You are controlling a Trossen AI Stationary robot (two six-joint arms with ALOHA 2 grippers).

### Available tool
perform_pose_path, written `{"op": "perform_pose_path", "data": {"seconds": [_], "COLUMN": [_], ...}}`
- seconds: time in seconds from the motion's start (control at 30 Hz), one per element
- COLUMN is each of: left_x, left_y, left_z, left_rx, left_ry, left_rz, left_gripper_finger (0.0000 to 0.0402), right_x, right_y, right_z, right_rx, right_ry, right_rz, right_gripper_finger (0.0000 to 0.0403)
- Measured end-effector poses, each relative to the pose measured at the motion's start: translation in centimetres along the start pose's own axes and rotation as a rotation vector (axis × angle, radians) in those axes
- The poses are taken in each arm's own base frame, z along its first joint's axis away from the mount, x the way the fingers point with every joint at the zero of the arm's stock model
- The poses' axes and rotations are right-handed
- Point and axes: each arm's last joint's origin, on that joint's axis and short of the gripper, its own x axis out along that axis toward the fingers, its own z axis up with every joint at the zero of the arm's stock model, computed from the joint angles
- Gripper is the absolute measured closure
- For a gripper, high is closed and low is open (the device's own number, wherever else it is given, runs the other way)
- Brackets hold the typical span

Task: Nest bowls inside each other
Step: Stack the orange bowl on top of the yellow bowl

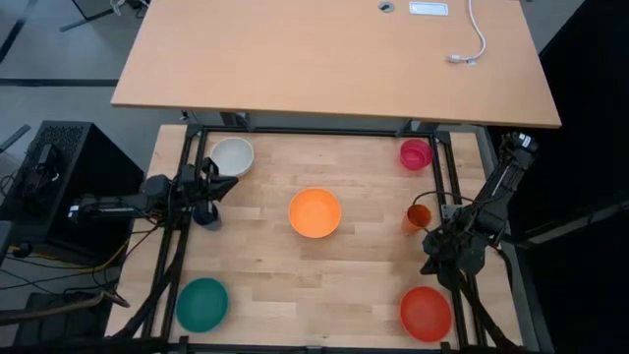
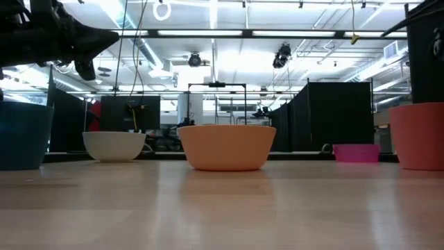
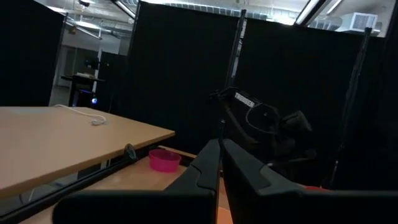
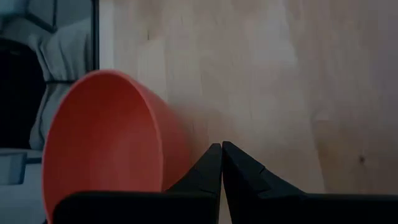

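Five bowls stand apart, upright on the wooden table: white [image 1: 232, 155] far left, magenta-pink [image 1: 416, 153] far right, orange [image 1: 314, 212] in the middle, teal [image 1: 201, 304] near left, red [image 1: 426, 314] near right. My left gripper [image 1: 228, 185] is shut and hovers at the left side, pointing toward the table's right, between the white bowl and a dark blue cup. My right gripper [image 1: 432, 264] is shut and slants down just beyond the red bowl [image 4: 106, 149], its fingertips [image 4: 211, 155] above the table beside the bowl's outer wall, nothing between them.
A small dark blue cup [image 1: 206, 216] stands under my left arm, and a small orange cup [image 1: 418, 218] stands beside my right arm. A black frame [image 1: 324, 130] borders the table. A larger desk [image 1: 334, 59] with a white cable lies beyond the far edge.
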Motion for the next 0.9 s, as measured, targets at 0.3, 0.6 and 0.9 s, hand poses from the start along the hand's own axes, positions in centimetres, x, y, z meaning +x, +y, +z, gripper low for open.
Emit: {"op": "perform_pose_path", "data": {"seconds": [0.3, 0.6, 0.9], "left_x": [0.0, 0.0, 0.0], "left_y": [0.1, 0.1, 0.1], "left_z": [0.0, 0.0, 0.0], "left_rx": [0.001, 0.001, 0.000], "left_ry": [-0.005, -0.007, -0.006], "left_rz": [0.026, 0.034, 0.034], "left_gripper_finger": [0.0397, 0.0398, 0.0396], "right_x": [0.3, 0.4, 0.5], "right_y": [0.2, 1.2, 1.4], "right_z": [0.1, 1.4, 2.2], "right_rx": [-0.011, -0.080, -0.150], "right_ry": [0.025, -0.069, -0.140], "right_rz": [0.010, 0.121, 0.127], "right_gripper_finger": [0.0403, 0.0403, 0.0377]}}
